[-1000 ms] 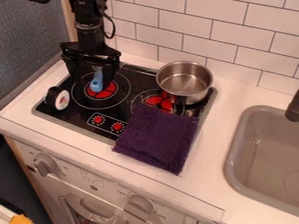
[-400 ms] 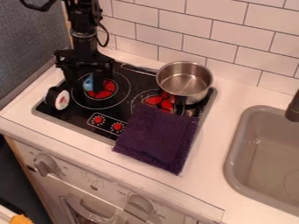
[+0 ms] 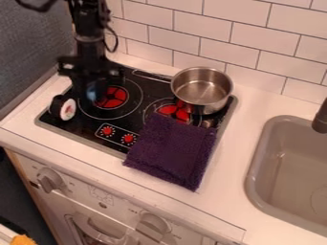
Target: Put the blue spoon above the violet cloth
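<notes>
At the upper left, the black gripper (image 3: 91,92) hangs low over the left rear part of the stove, blurred. It is shut on the blue spoon (image 3: 92,89), of which a small blue patch shows among the dark fingers, beside the left burner; the rest is hidden. The violet cloth (image 3: 172,150) lies flat over the stove's front right corner and onto the white counter, to the right of and nearer the camera than the gripper.
A steel pot (image 3: 201,91) stands at the stove's back right, its handle pointing left toward the arm. A small sushi-like toy (image 3: 63,108) stands at the stove's left edge. The grey sink (image 3: 290,177) is at the right, and a tiled wall runs behind.
The gripper has moved a little to the left, and the blue patch of the spoon has shifted left with it, uncovering more of the red burner. Cloth, pot and sushi toy have stayed still.
</notes>
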`<state>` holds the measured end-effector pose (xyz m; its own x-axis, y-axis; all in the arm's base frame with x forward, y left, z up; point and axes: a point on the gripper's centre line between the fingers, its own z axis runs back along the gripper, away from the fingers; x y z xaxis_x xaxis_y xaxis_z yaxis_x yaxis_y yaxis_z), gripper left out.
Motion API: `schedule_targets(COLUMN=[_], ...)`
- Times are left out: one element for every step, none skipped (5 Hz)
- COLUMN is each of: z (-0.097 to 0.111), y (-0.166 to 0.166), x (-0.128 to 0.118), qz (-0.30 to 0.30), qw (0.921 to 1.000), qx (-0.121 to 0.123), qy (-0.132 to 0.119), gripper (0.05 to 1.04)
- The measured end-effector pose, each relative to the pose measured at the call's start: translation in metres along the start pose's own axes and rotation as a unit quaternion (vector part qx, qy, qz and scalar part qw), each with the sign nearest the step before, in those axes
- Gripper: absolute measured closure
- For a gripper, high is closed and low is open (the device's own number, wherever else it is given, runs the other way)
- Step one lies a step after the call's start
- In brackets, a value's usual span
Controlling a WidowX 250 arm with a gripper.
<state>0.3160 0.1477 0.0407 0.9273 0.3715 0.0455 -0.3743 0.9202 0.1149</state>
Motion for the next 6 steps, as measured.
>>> schedule_targets(z=[0.059, 0.092, 0.075, 0.058, 0.047, 0.041], y=[-0.007, -0.035, -0.074, -0.117, -0.121, -0.127], x=[-0.013, -0.038, -0.066, -0.102, -0.116, -0.124], qz=[0.013, -0.005, -0.048, -0.080, -0.084, -0.090], qw=[0.9978, 0.9965, 0.9951, 0.9947, 0.9951, 0.9949], qx=[0.006, -0.011, -0.068, -0.060, -0.050, -0.044], qy=[-0.064, -0.083, -0.053, -0.024, -0.015, -0.010], gripper=[0.673, 0.673, 0.673, 0.673, 0.673, 0.673])
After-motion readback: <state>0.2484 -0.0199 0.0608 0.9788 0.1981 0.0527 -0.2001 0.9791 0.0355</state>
